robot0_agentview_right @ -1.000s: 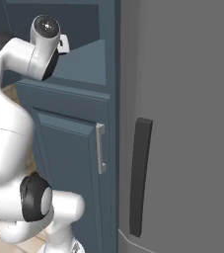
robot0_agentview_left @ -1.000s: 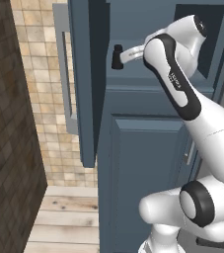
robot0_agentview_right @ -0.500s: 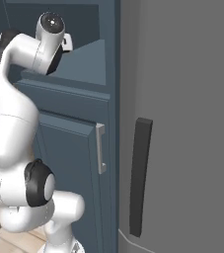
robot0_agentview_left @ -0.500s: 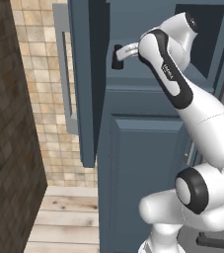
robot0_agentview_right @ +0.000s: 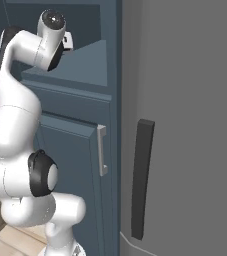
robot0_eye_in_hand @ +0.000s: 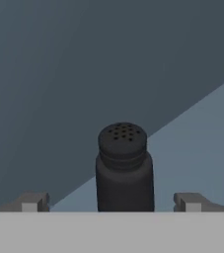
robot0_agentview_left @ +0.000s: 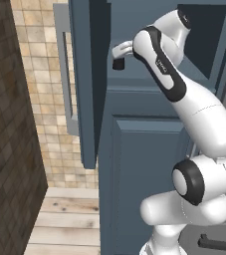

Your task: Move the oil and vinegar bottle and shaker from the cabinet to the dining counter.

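Left base view: the arm is being seen reaching up from lower right into the open cabinet (robot0_agentview_left: 134, 149). The gripper (robot0_agentview_left: 118, 63) is being held just above the shelf edge, fingers pointing forward into the cabinet, right beside the swung-open door (robot0_agentview_left: 87, 84). The door is being shown edge-on, with its grey bar handle (robot0_agentview_left: 64, 69) on the side facing the tiled wall (robot0_agentview_left: 40, 79). Finger spacing cannot be told from this angle. A closed lower door (robot0_agentview_left: 144, 184) is being seen under the shelf, wood floor (robot0_agentview_left: 64, 219) at bottom left.

Right base view: the arm is being seen rising at left, the wrist bent into the cabinet opening over the shelf (robot0_agentview_right: 80, 65). The gripper itself is being mostly hidden by the arm here. A lower door with a short grey handle (robot0_agentview_right: 102, 150) is being shown below. A grey appliance front (robot0_agentview_right: 185, 125) with a dark vertical handle (robot0_agentview_right: 142, 177) is standing directly right of the cabinet.

Hand view: the shaker (robot0_eye_in_hand: 123, 168) is being seen upright on the shelf, dark, with a perforated top, centred between the two fingertips (robot0_eye_in_hand: 32, 201). The fingers are being held spread wide, a clear gap on each side of the shaker, no contact. The dark cabinet interior is being seen behind it.
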